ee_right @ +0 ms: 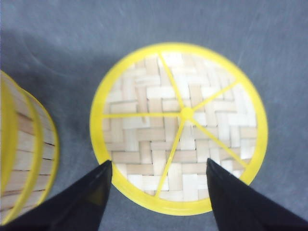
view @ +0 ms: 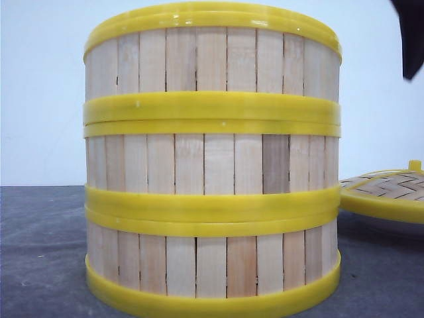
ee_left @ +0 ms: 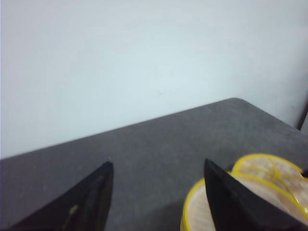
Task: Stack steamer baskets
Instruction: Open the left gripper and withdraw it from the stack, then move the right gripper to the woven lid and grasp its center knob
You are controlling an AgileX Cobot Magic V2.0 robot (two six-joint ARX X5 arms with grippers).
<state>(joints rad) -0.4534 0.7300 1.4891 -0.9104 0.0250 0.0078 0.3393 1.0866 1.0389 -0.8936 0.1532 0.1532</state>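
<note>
Three steamer baskets stand stacked in one straight column close in front of me: top (view: 212,59), middle (view: 212,162), bottom (view: 212,265). Their yellow rims sit flush on one another. My left gripper (ee_left: 158,162) is open over bare table, with nothing between its fingers. The stack (ee_left: 195,211) shows beside its one finger, partly hidden by it. My right gripper (ee_right: 159,161) is open above the near edge of the flat woven lid (ee_right: 178,115) and holds nothing. The stack's wall (ee_right: 24,159) is off to its side.
The lid (view: 387,189) lies just right of the stack, its knob showing at the top. A dark part of an arm (view: 411,33) hangs in the upper right corner. The grey table (view: 40,252) ends at a white wall behind.
</note>
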